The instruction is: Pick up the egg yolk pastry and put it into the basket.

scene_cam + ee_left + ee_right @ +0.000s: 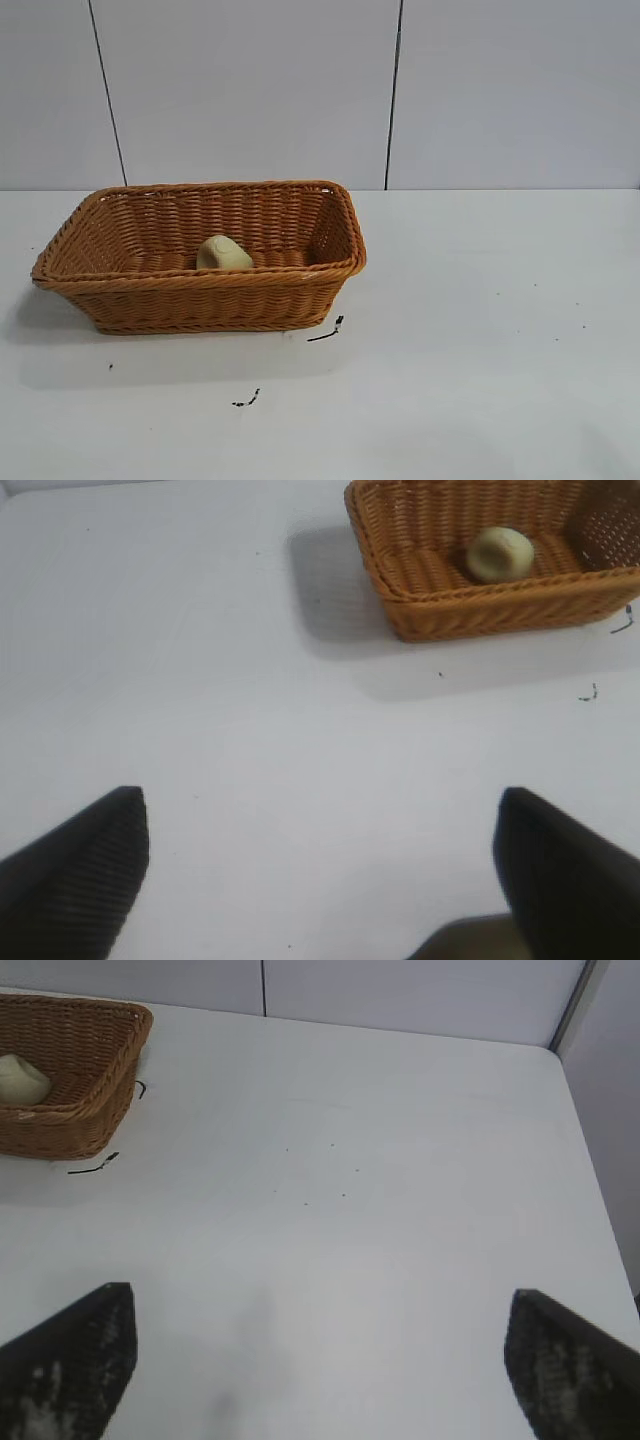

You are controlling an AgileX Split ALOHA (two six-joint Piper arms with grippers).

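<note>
Left gripper (320, 865) and right gripper (320, 1355) both gape wide, holding nothing, over bare table (480, 330). One egg yolk pastry (223, 253) lies inside the one basket (200, 290).

The pale cream egg yolk pastry (223, 253) lies inside the basket (200, 296), on its floor. The orange-brown wicker basket sits upright at the exterior frame's left-centre.

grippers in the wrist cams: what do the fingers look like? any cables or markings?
Left gripper: two black, wedge-shaped fingers with fine ribbing. Right gripper: same black wedges, but its fingers carry pale scuffs. No cables or markings visible; neither arm shows in the exterior view.
</note>
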